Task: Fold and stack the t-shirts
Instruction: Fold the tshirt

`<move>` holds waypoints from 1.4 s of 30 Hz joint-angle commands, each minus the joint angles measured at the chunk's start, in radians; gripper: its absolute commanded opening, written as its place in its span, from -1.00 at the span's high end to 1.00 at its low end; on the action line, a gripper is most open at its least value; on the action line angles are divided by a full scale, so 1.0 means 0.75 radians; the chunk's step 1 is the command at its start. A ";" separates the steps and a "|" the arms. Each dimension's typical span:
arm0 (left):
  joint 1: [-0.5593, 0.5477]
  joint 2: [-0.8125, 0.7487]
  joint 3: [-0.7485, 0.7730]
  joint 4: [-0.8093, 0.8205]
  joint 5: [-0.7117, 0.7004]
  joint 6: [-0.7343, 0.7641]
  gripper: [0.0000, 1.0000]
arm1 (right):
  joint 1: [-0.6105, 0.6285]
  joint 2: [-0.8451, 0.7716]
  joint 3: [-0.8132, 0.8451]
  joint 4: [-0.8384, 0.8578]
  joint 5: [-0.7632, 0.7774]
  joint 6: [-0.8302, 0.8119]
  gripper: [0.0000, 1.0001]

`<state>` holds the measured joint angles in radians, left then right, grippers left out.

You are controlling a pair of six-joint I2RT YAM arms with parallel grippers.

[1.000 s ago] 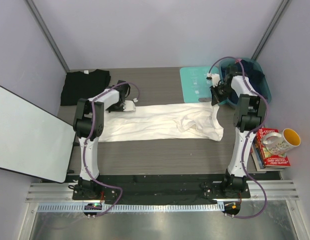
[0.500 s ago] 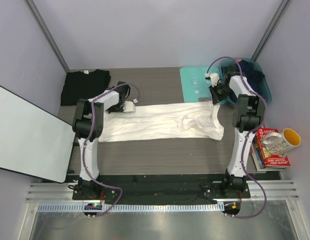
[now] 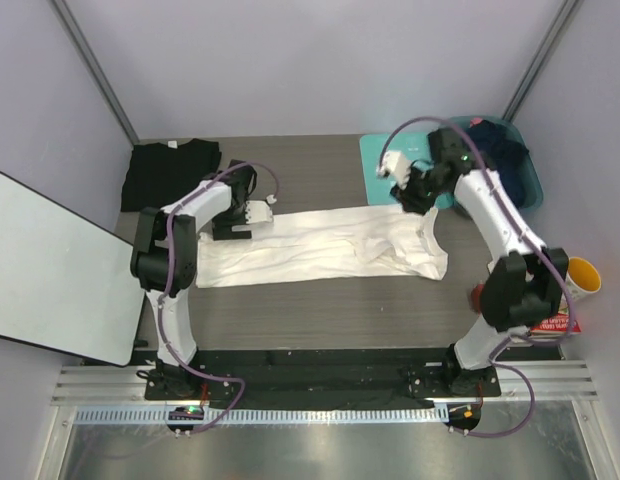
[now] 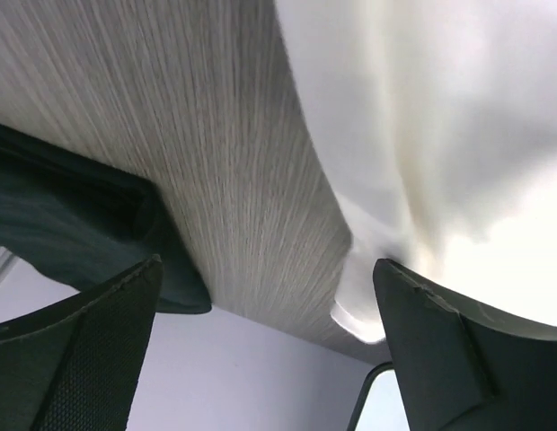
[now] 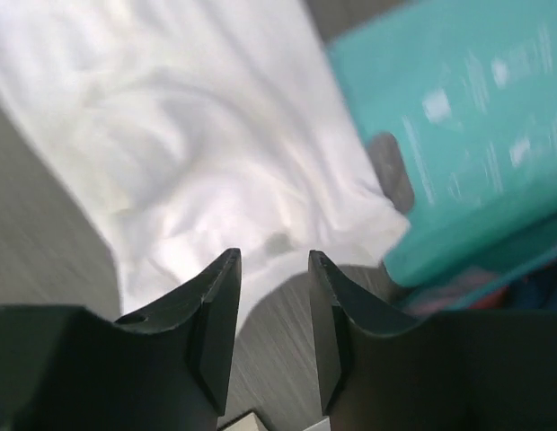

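The plain white cotton t-shirt (image 3: pixel 320 245) lies stretched flat across the grey wood-grain table (image 3: pixel 320 310). Its far left corner is just beside the left hand (image 3: pixel 252 212), whose jaws are spread wide and grip nothing. The right hand (image 3: pixel 408 188) hovers over the shirt's far right corner, part open and empty. A second ago both hands sat closed at that far edge — now they have let go, the right arm raised inward. The black t-shirt (image 3: pixel 170 170) lies at the table's far left corner.

white shirt (image 4: pixel 458 117): 1 o'clock, edge on table (image 4: pixel 216 135) | black shirt (image 4: pixel 72 224): 9 o'clock | left gripper (image 4: pixel 268 269): 6 o'clock, fingers wide apart, empty
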<state>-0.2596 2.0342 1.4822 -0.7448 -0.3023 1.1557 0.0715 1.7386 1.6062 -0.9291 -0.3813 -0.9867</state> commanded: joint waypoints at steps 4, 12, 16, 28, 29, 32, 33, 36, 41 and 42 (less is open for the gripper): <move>-0.047 -0.121 -0.001 -0.015 0.021 -0.003 -0.99 | 0.361 -0.265 -0.411 -0.003 0.032 -0.425 -0.02; -0.051 -0.162 0.112 -0.025 0.033 -0.203 -1.00 | 0.530 -0.203 -0.536 0.101 0.120 -0.496 -0.03; -0.053 -0.203 0.081 -0.017 0.019 -0.228 -1.00 | 0.590 -0.175 -0.583 0.173 0.171 -0.533 -0.03; -0.051 -0.233 -0.017 0.028 -0.016 -0.248 -1.00 | 0.627 -0.054 -0.624 0.339 0.238 -0.542 -0.01; -0.049 -0.235 -0.021 0.034 -0.018 -0.242 -1.00 | 0.627 -0.046 -0.628 0.353 0.240 -0.542 0.00; -0.045 -0.225 -0.025 0.042 -0.026 -0.242 -1.00 | 0.627 -0.017 -0.628 0.388 0.251 -0.542 0.05; -0.045 -0.223 -0.023 0.040 -0.026 -0.242 -1.00 | 0.627 0.003 -0.622 0.388 0.259 -0.540 0.06; -0.038 -0.219 -0.029 0.042 -0.024 -0.238 -1.00 | 0.627 0.038 -0.597 0.390 0.265 -0.529 0.17; -0.024 -0.201 -0.033 0.046 -0.028 -0.226 -0.99 | 0.627 0.061 -0.557 0.388 0.275 -0.521 0.61; -0.022 -0.199 -0.031 0.046 -0.026 -0.226 -1.00 | 0.627 0.063 -0.552 0.386 0.281 -0.517 0.67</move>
<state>-0.2874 1.9007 1.4635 -0.7330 -0.3141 0.9909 0.5358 1.7859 1.1431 -0.6537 -0.1848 -1.3823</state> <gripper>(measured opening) 0.996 0.227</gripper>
